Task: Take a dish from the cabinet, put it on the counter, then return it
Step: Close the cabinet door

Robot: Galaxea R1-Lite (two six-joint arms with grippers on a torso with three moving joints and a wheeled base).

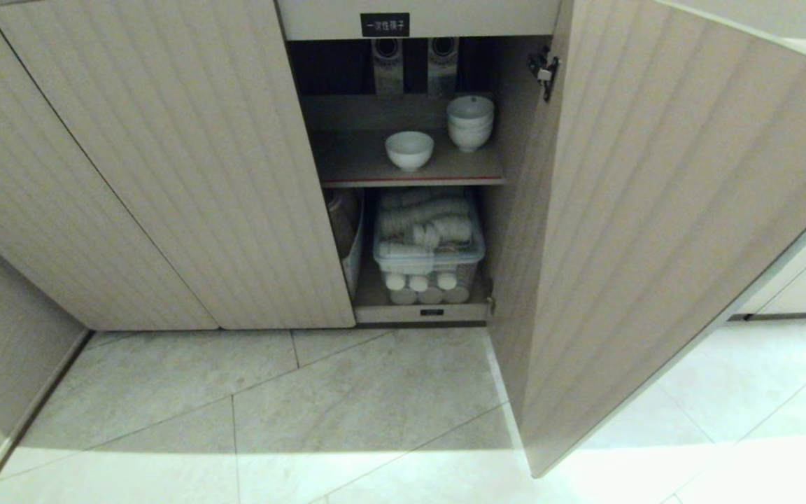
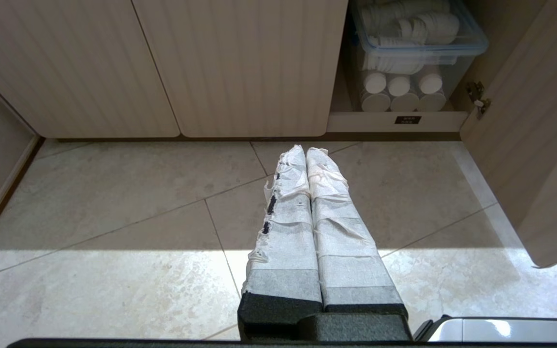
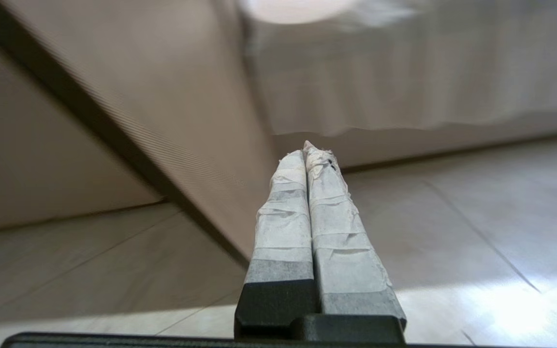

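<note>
On the upper shelf (image 1: 375,168) of the open cabinet (image 1: 165,175), toward my twelve o'clock, the dish (image 1: 409,150) sits apart from the stacked bowls (image 1: 470,122) at its two o'clock, so I judge it easy to reach. My right gripper (image 3: 309,153) is pressed together and empty beside the open door (image 3: 186,135); my left gripper (image 2: 306,153), also together and empty, hangs above the floor (image 2: 114,217).

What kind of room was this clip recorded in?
Most likely a kitchen or canteen storage area: an open ribbed cabinet holds a white bowl, stacked bowls and a clear bin of disposable tableware, over floor tiles.
</note>
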